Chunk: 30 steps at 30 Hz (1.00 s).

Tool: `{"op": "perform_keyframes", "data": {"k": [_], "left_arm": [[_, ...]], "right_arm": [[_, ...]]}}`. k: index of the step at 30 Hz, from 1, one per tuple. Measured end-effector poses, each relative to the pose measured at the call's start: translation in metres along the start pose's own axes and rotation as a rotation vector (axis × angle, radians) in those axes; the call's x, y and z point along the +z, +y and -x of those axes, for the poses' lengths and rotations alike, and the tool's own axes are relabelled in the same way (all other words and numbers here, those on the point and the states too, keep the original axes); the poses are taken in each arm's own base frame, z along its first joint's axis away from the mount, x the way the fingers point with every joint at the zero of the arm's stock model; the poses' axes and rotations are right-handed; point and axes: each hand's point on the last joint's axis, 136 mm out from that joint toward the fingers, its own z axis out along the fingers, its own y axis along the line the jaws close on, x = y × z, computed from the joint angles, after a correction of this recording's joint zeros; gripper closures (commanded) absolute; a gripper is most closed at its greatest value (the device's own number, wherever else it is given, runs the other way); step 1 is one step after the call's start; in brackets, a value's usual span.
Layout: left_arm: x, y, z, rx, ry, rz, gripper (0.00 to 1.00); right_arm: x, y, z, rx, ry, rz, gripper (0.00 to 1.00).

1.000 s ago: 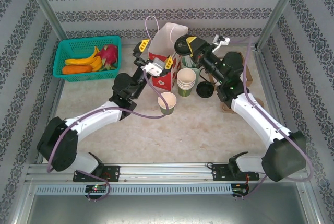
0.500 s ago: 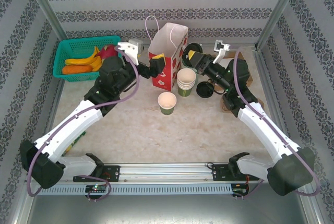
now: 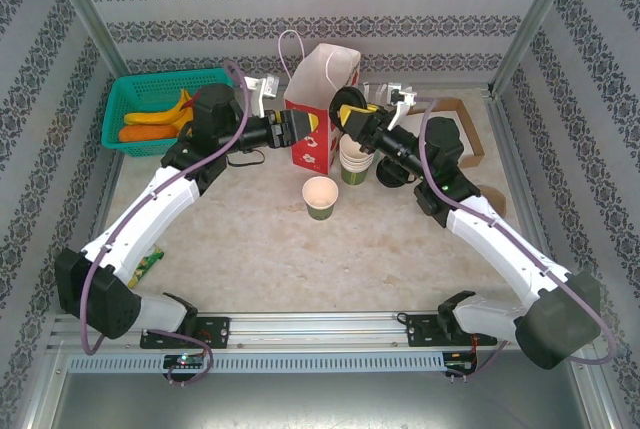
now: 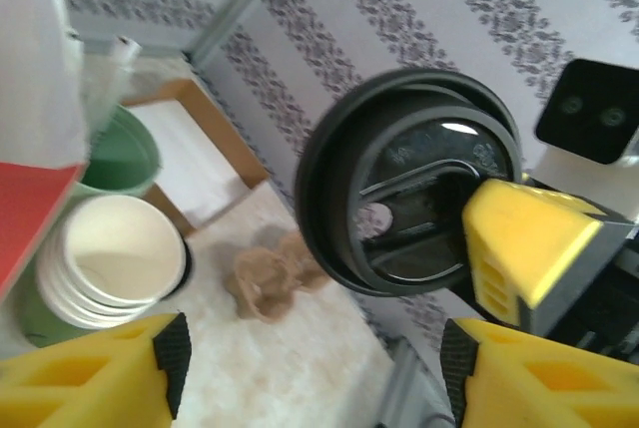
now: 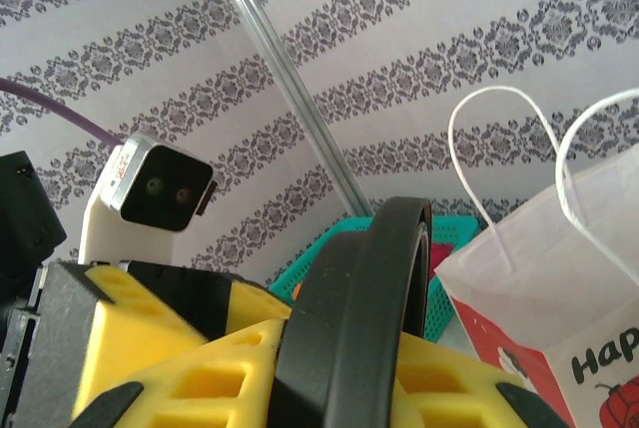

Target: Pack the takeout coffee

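**Q:** Where is the black cup lid?

**A:** My right gripper point(image 5: 351, 368) is clamped on a loose black cup lid and holds it off the table, tipped on its side. From above it hangs just right of the paper bag point(image 3: 312, 139) (upright, top open, handles up), over the stack of lidless cups point(image 3: 357, 152). It is not inside the bag.

**Q:** How exactly is it gripped?

**A:** One yellow finger point(image 4: 527, 248) lies across the black lid. There is no paper body behind the lid, so the far side of the grip is on the lid too.

**Q:** And your other arm?

**A:** My left gripper point(image 4: 315, 363) sits at the bag's left side, its fingers apart with nothing between them, facing the lid.

**Q:** Anything else nearby?

**A:** A single open cup point(image 3: 320, 195) stands in front of the bag.
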Motion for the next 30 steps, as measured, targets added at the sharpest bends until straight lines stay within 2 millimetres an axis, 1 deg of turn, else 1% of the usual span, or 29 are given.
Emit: {"op": "perform_keyframes", "data": {"k": [6,9,13,18,26,30], "left_arm": [[0.001,-0.017,-0.003,-0.037,0.051,-0.095,0.46],[0.003,-0.021,-0.003,-0.048,0.062,-0.124,0.49],[0.007,-0.022,-0.001,-0.061,0.063,-0.144,0.5],[0.01,-0.021,0.003,-0.074,0.055,-0.151,0.5],[0.016,-0.017,0.006,-0.084,0.054,-0.15,0.59],[0.018,-0.015,0.008,-0.087,0.054,-0.146,0.65]], "right_arm": [[0.002,0.009,0.006,-0.016,-0.036,0.014,0.95],[0.004,0.012,0.009,-0.024,-0.056,0.029,0.95],[0.008,0.016,0.008,-0.027,-0.065,0.048,0.95],[0.01,0.016,0.006,-0.027,-0.06,0.057,0.94],[0.014,0.025,-0.003,-0.026,-0.027,0.103,0.94],[0.014,0.025,-0.004,-0.026,-0.026,0.105,0.94]]}}
